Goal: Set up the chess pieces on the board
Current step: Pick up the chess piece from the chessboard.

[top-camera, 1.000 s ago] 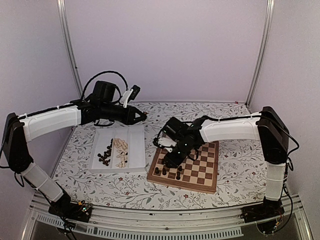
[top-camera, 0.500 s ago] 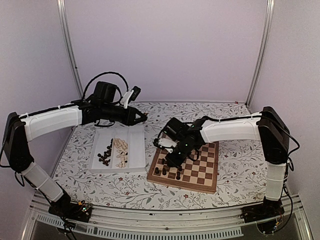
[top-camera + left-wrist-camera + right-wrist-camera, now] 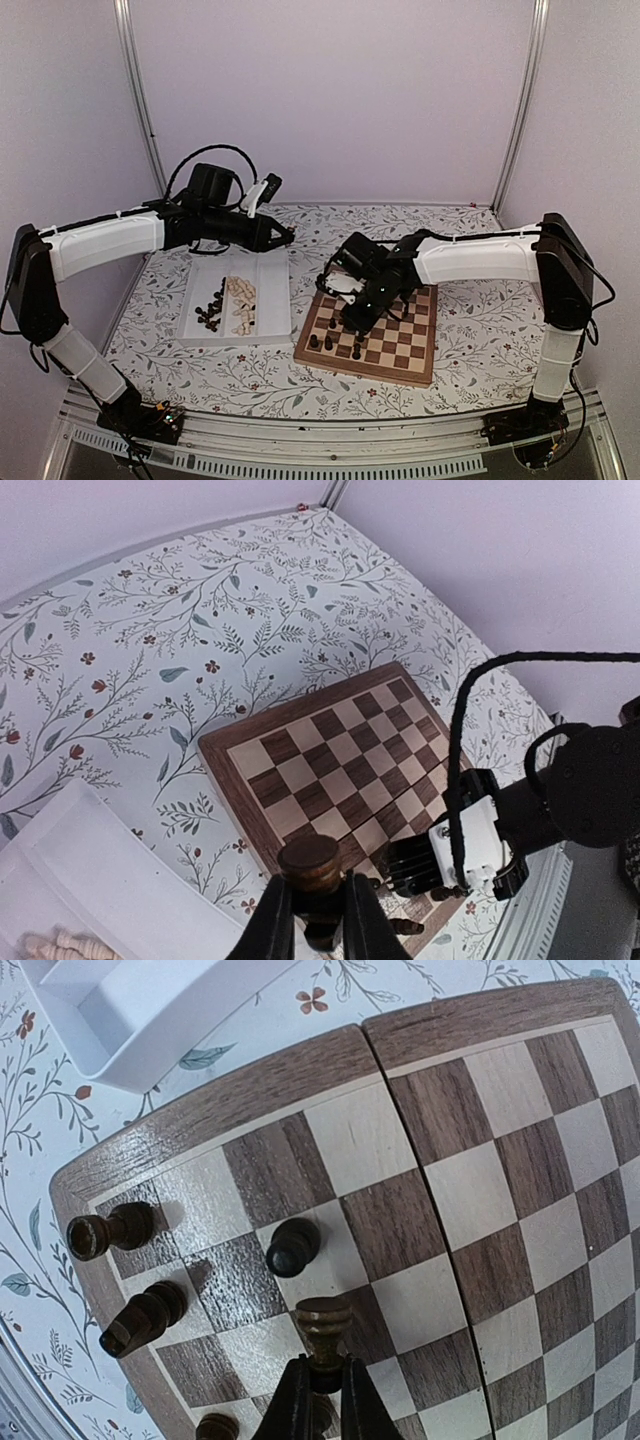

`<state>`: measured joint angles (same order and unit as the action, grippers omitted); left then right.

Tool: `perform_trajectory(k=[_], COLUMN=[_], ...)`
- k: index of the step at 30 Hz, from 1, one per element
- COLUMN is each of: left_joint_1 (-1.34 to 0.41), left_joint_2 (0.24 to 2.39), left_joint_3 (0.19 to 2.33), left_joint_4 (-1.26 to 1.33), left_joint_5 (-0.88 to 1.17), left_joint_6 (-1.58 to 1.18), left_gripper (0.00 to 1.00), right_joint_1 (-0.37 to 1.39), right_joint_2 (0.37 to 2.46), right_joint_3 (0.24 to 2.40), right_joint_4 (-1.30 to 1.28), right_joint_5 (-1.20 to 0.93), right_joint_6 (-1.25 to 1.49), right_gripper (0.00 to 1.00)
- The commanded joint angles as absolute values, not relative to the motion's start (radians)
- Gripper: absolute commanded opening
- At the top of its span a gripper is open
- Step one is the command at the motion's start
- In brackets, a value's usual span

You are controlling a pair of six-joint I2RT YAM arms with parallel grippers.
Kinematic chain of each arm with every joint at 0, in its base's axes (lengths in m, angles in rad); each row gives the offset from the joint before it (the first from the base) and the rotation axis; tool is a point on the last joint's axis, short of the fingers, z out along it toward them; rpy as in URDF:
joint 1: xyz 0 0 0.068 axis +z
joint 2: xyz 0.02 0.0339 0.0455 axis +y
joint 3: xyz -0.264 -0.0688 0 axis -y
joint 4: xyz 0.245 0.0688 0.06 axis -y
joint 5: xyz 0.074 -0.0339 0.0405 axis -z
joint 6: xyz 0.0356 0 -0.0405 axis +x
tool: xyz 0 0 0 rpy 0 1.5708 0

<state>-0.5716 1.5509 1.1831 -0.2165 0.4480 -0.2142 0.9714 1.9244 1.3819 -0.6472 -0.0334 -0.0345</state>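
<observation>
Tan-and-brown checkered board, dark pieces (white tray)

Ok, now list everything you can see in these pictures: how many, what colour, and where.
Board: one, tan and brown squares, right of the tray.
Tray: one, white, left of the board.
Dark pieces on the board: at least four, brown-black, near one corner.
Dark pieces in the tray: a heap, too small to count.
Pale pieces: a heap, beige, in the tray, right of the dark heap.
Tablecloth: one, white with a floral print, under everything.
Left gripper: shut on a flat-topped dark piece, raised behind the tray.
Right gripper: shut on a brown-topped piece, over the board.
</observation>
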Motion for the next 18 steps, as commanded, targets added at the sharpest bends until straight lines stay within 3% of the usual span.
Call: perform_trajectory(k=[1, 18], left_joint_1=[-0.558, -0.557], left_joint_2=[1.575, 1.586], left_joint_3=[1.211, 1.219], left_joint_4=[-0.234, -0.247], left_joint_5=[0.468, 0.481], left_joint_6=[-0.222, -0.226], left_gripper=[0.00, 0.00], right_joint_1=[0.959, 0.906], right_joint_2=[1.855, 1.666], right_joint_3=[1.376, 1.359], right_joint_4=[-0.676, -1.042], right_joint_5=[0.032, 0.198], right_joint_6=[-0.047, -0.061], right_gripper=[0.07, 0.08])
